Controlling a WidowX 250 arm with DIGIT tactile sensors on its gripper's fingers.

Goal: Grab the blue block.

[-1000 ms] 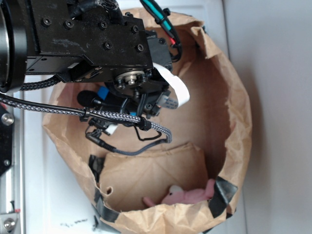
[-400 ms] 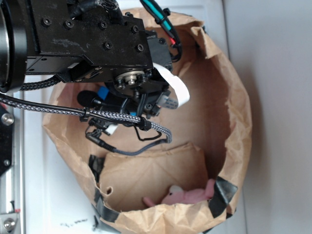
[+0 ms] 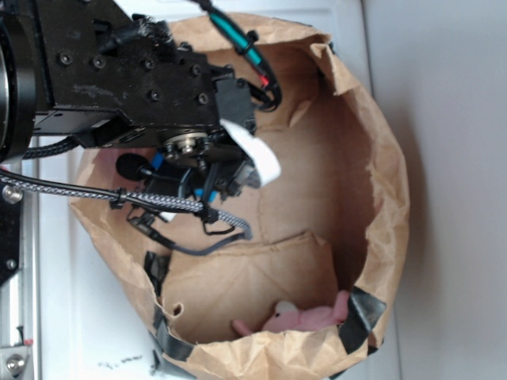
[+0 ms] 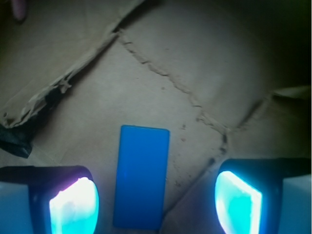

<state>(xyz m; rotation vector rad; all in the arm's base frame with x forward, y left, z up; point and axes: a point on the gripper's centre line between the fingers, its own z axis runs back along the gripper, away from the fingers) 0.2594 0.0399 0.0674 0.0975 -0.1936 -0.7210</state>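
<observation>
your pincer (image 4: 156, 202) jaws wide apart, blue block (image 4: 141, 176) flat on paper bag (image 3: 372, 198) floor between them, nearer left pad, untouched.

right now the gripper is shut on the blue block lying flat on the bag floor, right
Not quite. The wrist view shows the gripper open, with the blue block lying flat on the brown paper bag floor between the fingers, nearer one of them and not yet gripped.

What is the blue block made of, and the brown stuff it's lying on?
The blue block looks like hard plastic or painted wood: flat, evenly coloured, with crisp edges and no grain. The brown stuff is a paper bag: matte, wrinkled kraft paper with creases, torn edges and folds.
</observation>
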